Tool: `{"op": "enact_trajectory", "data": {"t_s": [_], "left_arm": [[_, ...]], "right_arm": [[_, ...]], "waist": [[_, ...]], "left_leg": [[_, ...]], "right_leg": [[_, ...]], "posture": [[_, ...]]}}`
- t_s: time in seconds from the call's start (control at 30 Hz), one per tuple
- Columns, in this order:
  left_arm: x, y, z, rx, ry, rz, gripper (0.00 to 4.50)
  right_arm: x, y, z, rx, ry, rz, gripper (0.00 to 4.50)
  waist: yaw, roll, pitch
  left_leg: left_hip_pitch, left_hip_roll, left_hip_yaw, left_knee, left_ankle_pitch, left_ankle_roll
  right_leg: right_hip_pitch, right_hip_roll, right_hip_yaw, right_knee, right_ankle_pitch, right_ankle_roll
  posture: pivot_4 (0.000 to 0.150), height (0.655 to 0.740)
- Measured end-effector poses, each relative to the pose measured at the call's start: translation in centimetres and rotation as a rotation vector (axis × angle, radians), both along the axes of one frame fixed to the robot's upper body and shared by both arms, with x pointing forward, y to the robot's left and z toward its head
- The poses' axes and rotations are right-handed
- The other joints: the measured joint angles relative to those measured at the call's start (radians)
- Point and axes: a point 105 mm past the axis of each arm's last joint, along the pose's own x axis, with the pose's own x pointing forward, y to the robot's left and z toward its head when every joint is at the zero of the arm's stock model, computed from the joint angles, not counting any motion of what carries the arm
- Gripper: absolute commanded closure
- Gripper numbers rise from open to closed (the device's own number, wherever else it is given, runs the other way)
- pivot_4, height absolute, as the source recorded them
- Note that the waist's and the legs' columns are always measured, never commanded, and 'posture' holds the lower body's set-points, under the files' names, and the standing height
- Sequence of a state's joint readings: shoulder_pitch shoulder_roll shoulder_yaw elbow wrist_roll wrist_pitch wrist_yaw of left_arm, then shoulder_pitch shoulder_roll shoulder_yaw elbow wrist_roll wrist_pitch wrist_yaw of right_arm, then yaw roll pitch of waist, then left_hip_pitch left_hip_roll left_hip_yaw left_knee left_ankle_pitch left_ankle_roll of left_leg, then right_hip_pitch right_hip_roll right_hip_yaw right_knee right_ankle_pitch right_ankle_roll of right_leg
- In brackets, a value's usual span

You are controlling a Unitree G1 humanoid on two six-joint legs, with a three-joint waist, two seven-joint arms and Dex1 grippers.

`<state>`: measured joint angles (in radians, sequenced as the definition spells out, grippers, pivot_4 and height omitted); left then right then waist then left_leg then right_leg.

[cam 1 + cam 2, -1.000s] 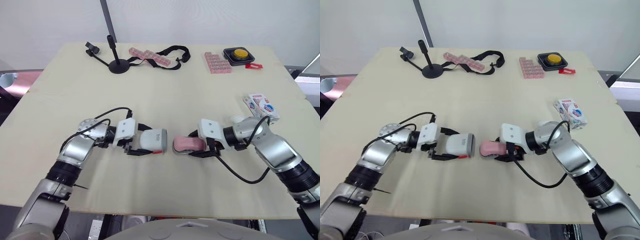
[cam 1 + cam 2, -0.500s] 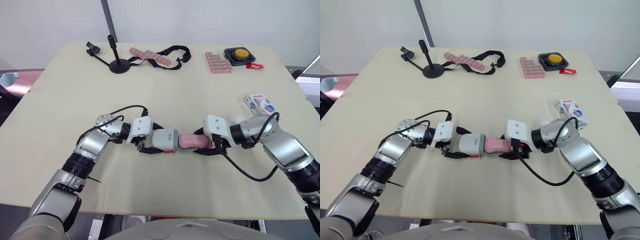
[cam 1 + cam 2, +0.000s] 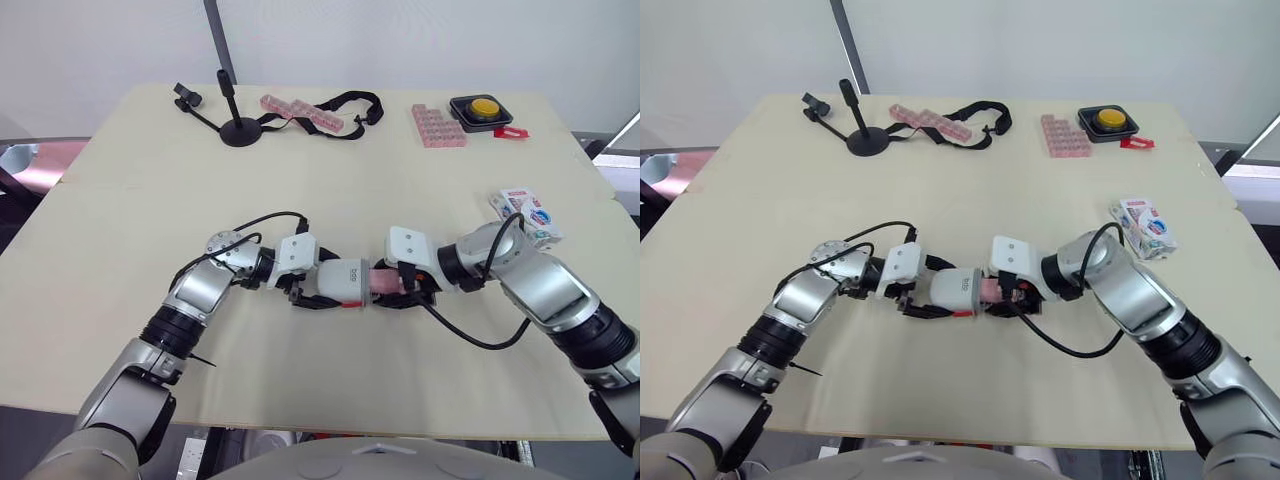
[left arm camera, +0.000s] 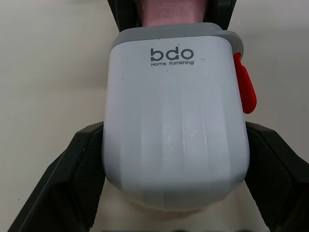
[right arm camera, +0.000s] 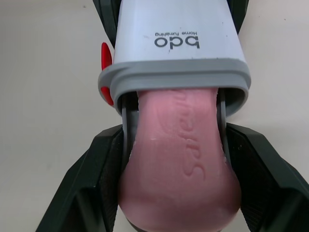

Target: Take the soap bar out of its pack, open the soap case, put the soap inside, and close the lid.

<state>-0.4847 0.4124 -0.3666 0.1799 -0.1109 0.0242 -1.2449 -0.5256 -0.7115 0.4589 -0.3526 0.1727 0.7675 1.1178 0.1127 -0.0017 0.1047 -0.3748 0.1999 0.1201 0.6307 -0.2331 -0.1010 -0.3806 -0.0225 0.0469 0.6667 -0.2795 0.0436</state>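
The white soap case [image 3: 342, 283] with a grey rim and a red tab [image 4: 244, 90] is held in my left gripper [image 3: 322, 287], which is shut on its sides. Its open mouth faces my right gripper [image 3: 392, 288], which is shut on the pink soap bar [image 5: 179, 164]. The far end of the soap bar [image 3: 382, 282] sits inside the case's mouth; the near end stays between my right fingers [image 5: 96, 188]. Both grippers meet at the middle of the table [image 3: 320, 180], just above its surface.
The empty soap pack [image 3: 526, 216] lies at the right edge. Along the far edge stand a black stand [image 3: 236, 128], a strap with pink blocks [image 3: 310, 112], a pink block set [image 3: 436, 126] and a yellow button box [image 3: 479, 108].
Both grippers have moved toward each other at the table's middle. The soap's tip has gone from apart from the case to partly inside its mouth.
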Motion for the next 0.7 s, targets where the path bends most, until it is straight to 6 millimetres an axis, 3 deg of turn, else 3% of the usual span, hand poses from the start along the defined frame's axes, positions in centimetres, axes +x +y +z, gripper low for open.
{"op": "enact_trajectory", "data": {"t_s": [0.1,0.17,0.27,0.57,0.7], "left_arm": [[0.1,0.0,0.0,0.001,0.002,0.010,1.03],[0.1,0.0,0.0,0.001,0.002,0.016,1.03],[0.1,-0.2,-0.2,0.002,0.001,0.021,1.03],[0.1,-0.3,-0.2,-0.002,-0.002,0.032,1.03],[0.1,-0.3,-0.2,-0.002,-0.005,0.035,1.03]], "right_arm": [[0.1,0.0,0.0,-0.009,-0.001,-0.009,1.94],[0.1,0.0,0.1,-0.013,-0.001,-0.017,0.89],[-0.2,0.3,0.3,-0.004,0.000,-0.006,0.04],[-0.3,0.2,0.7,-0.004,-0.009,-0.008,0.04],[-0.4,-1.1,0.9,-0.003,-0.006,-0.036,0.04]], "waist": [[0.000,0.000,0.000],[0.001,0.000,0.000],[0.001,0.000,0.000],[0.003,0.000,0.000],[0.007,0.000,0.000]], "left_leg": [[0.000,0.000,0.000,0.000,0.000,0.000],[0.000,0.000,0.000,0.000,0.000,0.000],[0.000,0.000,0.000,0.000,0.000,0.000],[0.000,0.000,0.000,0.000,0.000,0.000],[0.000,0.000,0.000,0.000,0.000,0.000]], "right_leg": [[0.000,0.000,0.000,0.000,0.000,0.000],[0.000,0.000,0.000,0.000,0.000,0.000],[0.000,0.000,0.000,0.000,0.000,0.000],[0.000,0.000,0.000,0.000,0.000,0.000],[0.000,0.000,0.000,0.000,0.000,0.000]], "posture": [[0.150,0.7400],[0.150,0.7400],[0.150,0.7400],[0.150,0.7400],[0.150,0.7400]]}}
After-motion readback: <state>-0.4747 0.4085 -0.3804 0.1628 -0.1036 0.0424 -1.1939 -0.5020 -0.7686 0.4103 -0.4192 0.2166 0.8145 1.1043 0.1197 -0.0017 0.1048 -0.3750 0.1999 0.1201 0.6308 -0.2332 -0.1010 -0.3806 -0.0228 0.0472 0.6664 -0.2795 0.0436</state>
